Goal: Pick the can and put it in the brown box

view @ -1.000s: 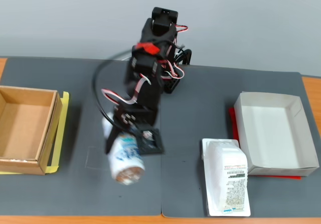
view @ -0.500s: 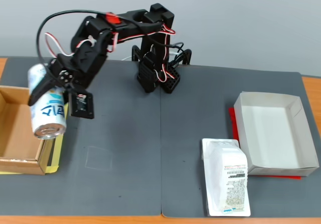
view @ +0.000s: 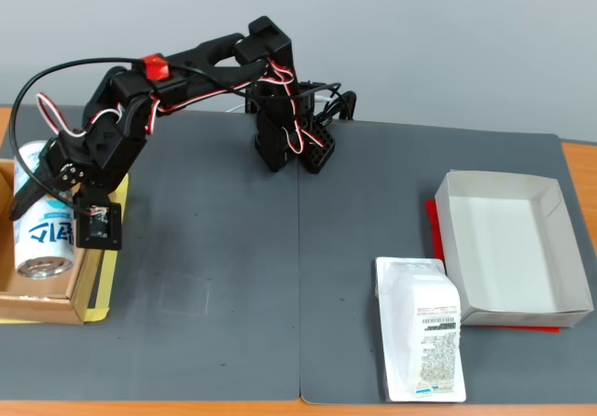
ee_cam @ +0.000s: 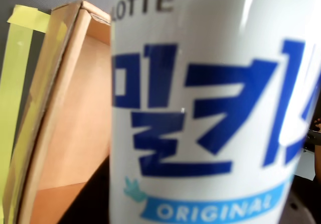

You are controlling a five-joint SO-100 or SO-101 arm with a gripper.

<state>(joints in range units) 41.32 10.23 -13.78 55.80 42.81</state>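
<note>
Dark grey matting covers the worktop (view: pixel 233 276) below a pale grey wall, with bare wood showing along the front and side edges. At the left edge in the fixed view, the black arm's tool (view: pixel 33 195) is pinched around the slim white drink can with blue Korean lettering and silver ends (view: pixel 42 234); one dark finger runs down the can's left side, and the other side of the grip is hidden behind the wrist. The can is tilted at the shallow brown cardboard box with low walls (view: pixel 37 306), its silver end facing the front wall; whether it rests on the box floor cannot be told. Yellow tape strips (view: pixel 101 281) sit under the box's right wall. In the wrist view the can (ee_cam: pixel 210 113) fills most of the picture, blurred, reading "LOTTE" above and "ORIGINAL" on a light blue band, with the box's wall (ee_cam: pixel 55 108) and yellow tape (ee_cam: pixel 15 83) to its left. Toward the front right of the worktop lies a flat white plastic-wrapped package with a barcode label (view: pixel 422 327). Just beside it, near the right edge, stands a white paper tray-like box (view: pixel 569 248) on a red sheet (view: pixel 435 234).
</note>
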